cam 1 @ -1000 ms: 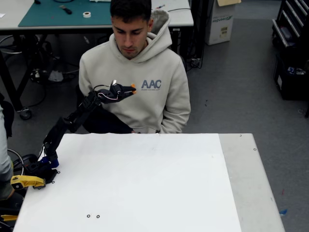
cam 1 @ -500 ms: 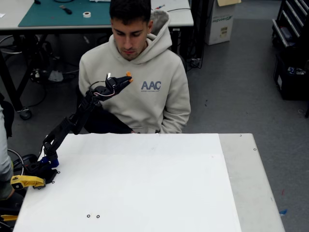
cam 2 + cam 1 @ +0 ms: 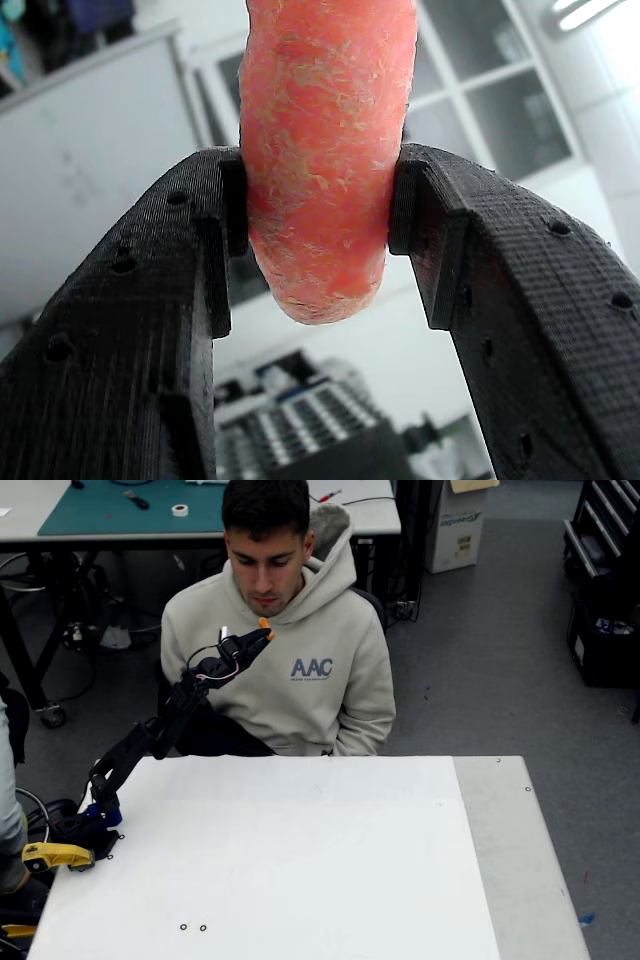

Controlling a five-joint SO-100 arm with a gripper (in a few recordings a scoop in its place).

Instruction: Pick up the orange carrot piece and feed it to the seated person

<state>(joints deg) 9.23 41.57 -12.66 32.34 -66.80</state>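
Black end effector (image 3: 258,637) clamped on the orange carrot piece (image 3: 265,629), raised just below the seated person (image 3: 280,650)'s chin, at seven o'clock.

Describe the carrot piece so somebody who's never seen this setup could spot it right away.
In the fixed view, find the seated person in the beige hoodie behind the white table. The black arm rises from the table's left edge toward his chin, and its gripper pinches the orange carrot piece. It is a small, rough, bright orange chunk, unlike the yellow clamp at the arm's base.
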